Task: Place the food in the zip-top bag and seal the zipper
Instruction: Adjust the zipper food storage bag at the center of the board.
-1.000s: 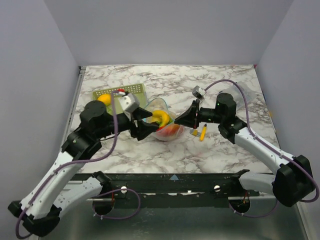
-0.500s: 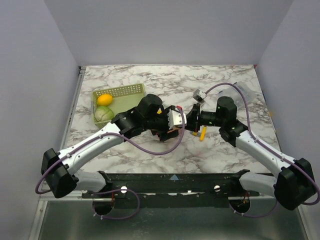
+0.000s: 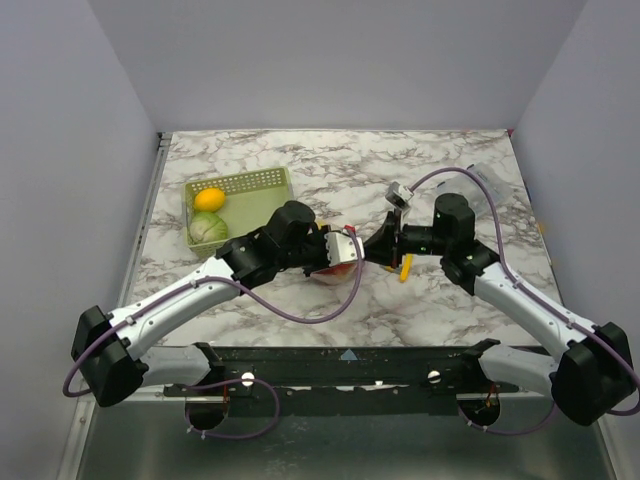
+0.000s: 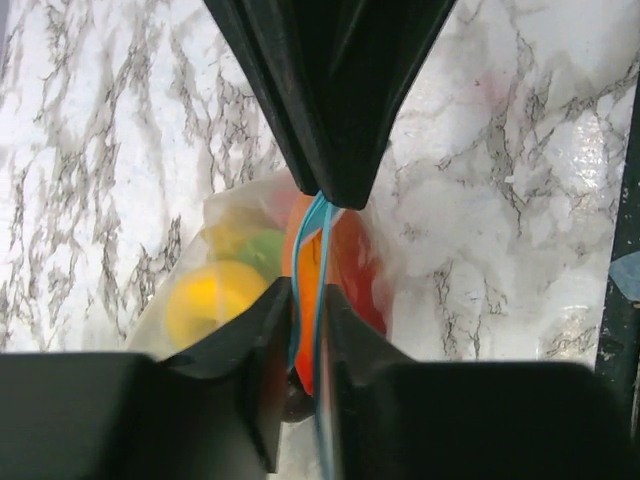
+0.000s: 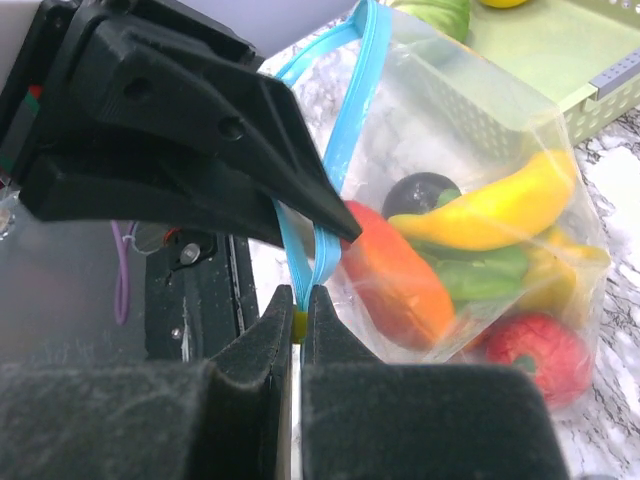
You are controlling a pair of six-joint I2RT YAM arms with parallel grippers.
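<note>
Right wrist: right fingers pinched shut on light-blue zipper strip of soft clear zip-top bag, glossy toy food inside, just beside green plastic basket; left fingers narrowly straddle strip, grip unclear. Likely floppy, slippery; hold by strip.

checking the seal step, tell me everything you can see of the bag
Clear soft plastic bag on the marble table, bulging with toy food in orange, yellow, green and red. Its light-blue zipper, partly unsealed, is pinched by the right tool, the left tool facing it still slightly open around it.
</note>
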